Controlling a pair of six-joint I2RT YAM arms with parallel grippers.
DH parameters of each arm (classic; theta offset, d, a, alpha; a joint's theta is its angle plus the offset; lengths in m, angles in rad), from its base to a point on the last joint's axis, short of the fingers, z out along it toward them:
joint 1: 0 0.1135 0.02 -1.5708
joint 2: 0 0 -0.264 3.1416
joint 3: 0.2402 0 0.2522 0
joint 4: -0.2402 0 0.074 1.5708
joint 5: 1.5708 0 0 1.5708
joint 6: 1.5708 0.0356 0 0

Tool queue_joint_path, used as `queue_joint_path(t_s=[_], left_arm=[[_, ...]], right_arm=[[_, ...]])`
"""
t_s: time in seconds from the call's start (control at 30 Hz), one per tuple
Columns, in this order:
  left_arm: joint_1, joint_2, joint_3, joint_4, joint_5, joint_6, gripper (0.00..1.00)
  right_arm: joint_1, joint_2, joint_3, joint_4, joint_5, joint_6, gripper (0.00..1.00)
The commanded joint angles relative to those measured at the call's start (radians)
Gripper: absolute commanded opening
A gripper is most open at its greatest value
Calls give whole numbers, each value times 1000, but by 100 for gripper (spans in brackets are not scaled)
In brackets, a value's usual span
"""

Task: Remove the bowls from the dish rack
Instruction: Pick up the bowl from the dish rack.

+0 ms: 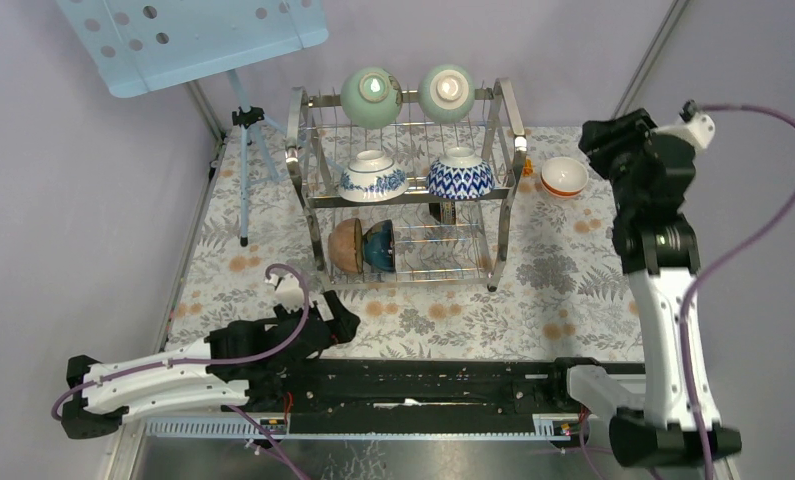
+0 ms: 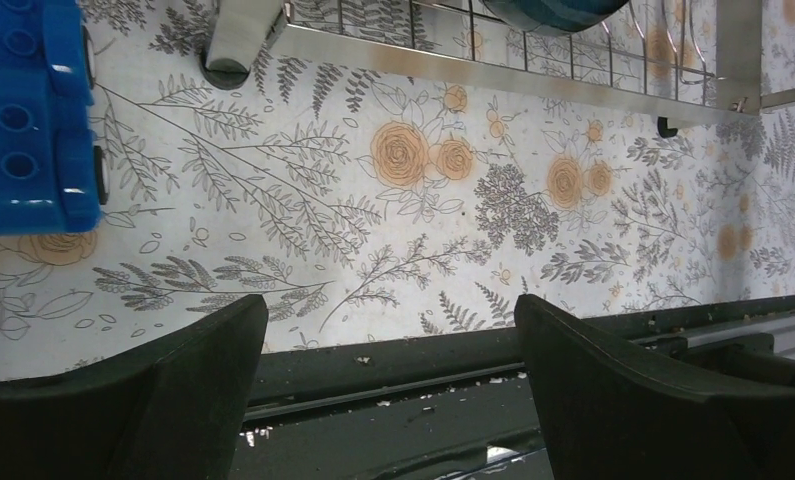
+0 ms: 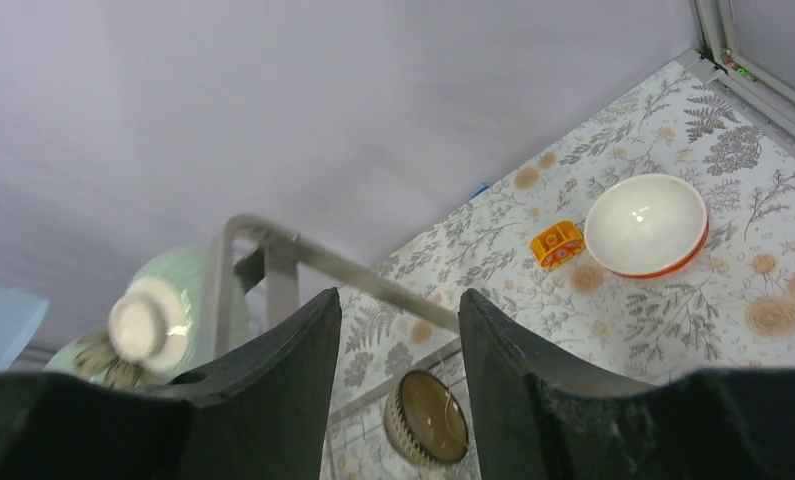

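Note:
The dish rack point(image 1: 403, 200) stands mid-table. Two pale green bowls point(image 1: 373, 95) point(image 1: 446, 92) lean on its top tier. On the middle tier sit two blue-and-white bowls point(image 1: 373, 177) point(image 1: 460, 176). A brown bowl point(image 1: 345, 245) and a dark teal bowl point(image 1: 379, 246) stand on edge below. An orange-white bowl point(image 1: 564, 177) point(image 3: 645, 225) rests upright on the table to the rack's right. My right gripper point(image 1: 597, 135) point(image 3: 401, 300) hovers open and empty high up, off to the right of the rack. My left gripper point(image 1: 341, 322) point(image 2: 391, 305) is open and empty, low in front of the rack.
A pale blue perforated stand point(image 1: 188, 35) on a tripod point(image 1: 245, 150) is at the back left. A small orange toy point(image 1: 524, 168) point(image 3: 556, 243) lies beside the orange-white bowl. A blue block point(image 2: 28, 110) lies near the rack's front rail point(image 2: 493, 70). Walls enclose three sides.

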Motion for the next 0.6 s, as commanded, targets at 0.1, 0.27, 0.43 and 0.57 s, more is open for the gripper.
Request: queue_joint_path(t_s=[0.1,0.27,0.43,0.57], left_arm=[[0,11,100,-75,-87,11,99],[1,23,149,-118,-120,-11,99],[0,3,170,-214,-146,-140,99],[1,-84,153,-239,-142,-192,99]], right_arm=[[59,-318,-144,-154,-52,-31,56],[95,-535,-295,-211,-211,31,56],[100,-707,-542,-147,-481,149,61],[115,-786,-735,-44,-667,230,64]])
